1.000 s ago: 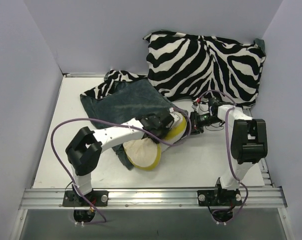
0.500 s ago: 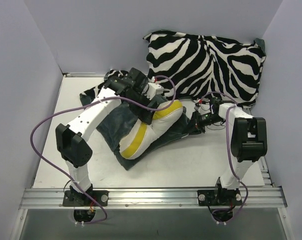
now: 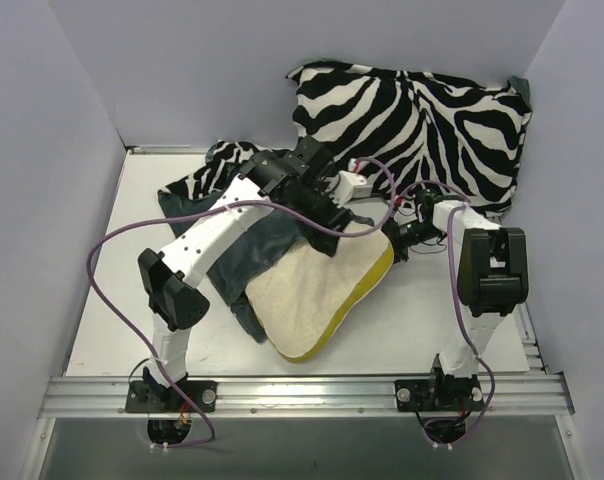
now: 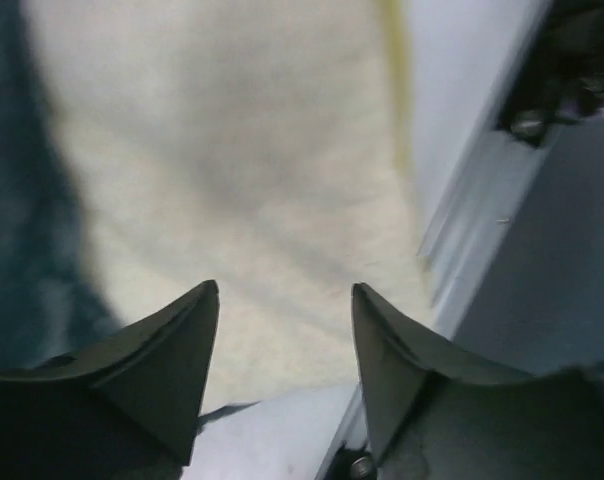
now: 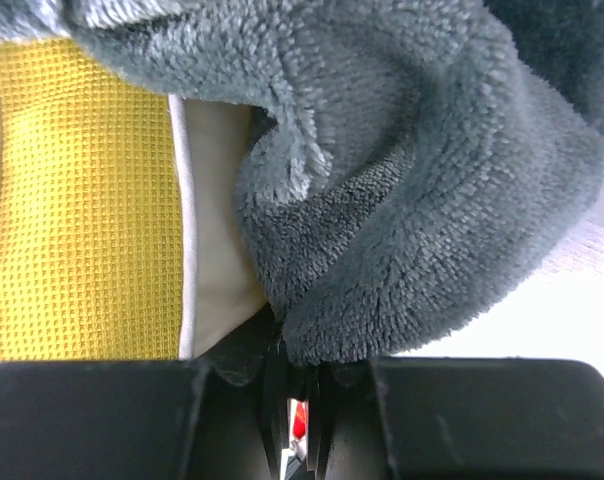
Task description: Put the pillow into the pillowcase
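Top view: the flat, cream-yellow quilted pillow [image 3: 317,290] with olive-yellow piping lies at the middle of the white table [image 3: 432,320]. Its left side overlaps the dark grey-teal plush pillowcase [image 3: 244,250], whose zebra-print face shows at the far left. I see my left pincer [image 4: 285,292] above the pillow's far end, fingers apart with nothing between them. In the left wrist view the cream cloth lies below the tips, not touching them. My right pincer [image 5: 294,345], just right of the pillow's far right corner, is clamped on a fold of the pillowcase plush, with the piping beside it. A plump zebra-print cushion [image 3: 412,120] leans on the far wall.
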Tool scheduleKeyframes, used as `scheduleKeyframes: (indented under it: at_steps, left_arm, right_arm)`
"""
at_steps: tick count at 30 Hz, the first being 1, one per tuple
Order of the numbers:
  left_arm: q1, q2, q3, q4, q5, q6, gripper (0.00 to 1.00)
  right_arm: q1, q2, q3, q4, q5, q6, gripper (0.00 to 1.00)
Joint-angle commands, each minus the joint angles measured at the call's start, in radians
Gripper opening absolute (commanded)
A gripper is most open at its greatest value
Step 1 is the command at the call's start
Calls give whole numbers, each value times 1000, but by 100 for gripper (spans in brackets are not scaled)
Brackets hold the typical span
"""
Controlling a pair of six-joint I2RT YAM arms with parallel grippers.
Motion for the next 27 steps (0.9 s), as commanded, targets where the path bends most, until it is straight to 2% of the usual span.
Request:
scheduleKeyframes:
  at_steps: [1,2,3,5,9,10,17,22,25,26,27]
  left_arm:
    - [166,5,-89,22,-322,-6,61]
    - [179,23,-141,46,-374,53,58]
    - [181,32,-161,60,-506,81,55]
    - [184,41,-247,126,-556,171,55]
    - [186,43,-322,192,-529,247,71]
    - [190,48,-327,192,-492,259,73]
    - [187,90,-313,211,-374,279,77]
    - [167,115,-308,255,-372,262,76]
    - [170,149,-299,283,-424,261,65]
    - [170,159,-295,292,-439,265,56]
    - [172,163,-290,291,-444,278,33]
  right_arm:
    - [10,-4,26,-51,6,12,0]
    - [10,-6,23,-52,11,9,0]
    - [10,-7,15,-52,15,6,0]
    - [10,-8,5,-52,18,3,0]
    - [10,-21,-11,-57,34,0,0]
    - [12,-23,-12,-59,35,-5,0]
    - [9,-27,-17,-71,49,-15,0]
    - [9,-26,-15,-82,55,-25,0]
    - [6,-27,-15,-92,57,-35,0]
    - [6,-24,-12,-97,58,-40,0]
    - [3,-24,-12,-105,57,-48,0]
